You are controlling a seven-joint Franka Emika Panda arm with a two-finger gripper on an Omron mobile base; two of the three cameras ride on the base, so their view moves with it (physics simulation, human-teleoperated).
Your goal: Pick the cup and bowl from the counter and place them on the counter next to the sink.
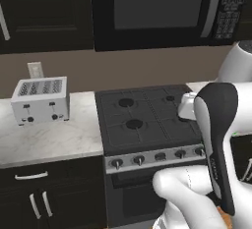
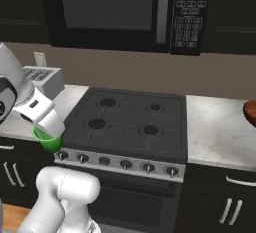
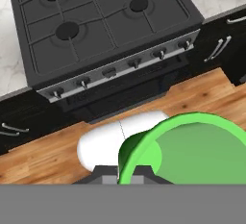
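claw (image 3: 126,172) clamped on cup (image 3: 192,148) | microwave (image 2: 187,14) keypad writing probably unreadable

Lighting is even, soft and rendered, with scarcely any cast shadows. The upper cabinets (image 1: 44,12) read very dark. Faint sheen marks the microwave (image 2: 115,7) door. Edges look slightly soft and pixelated.
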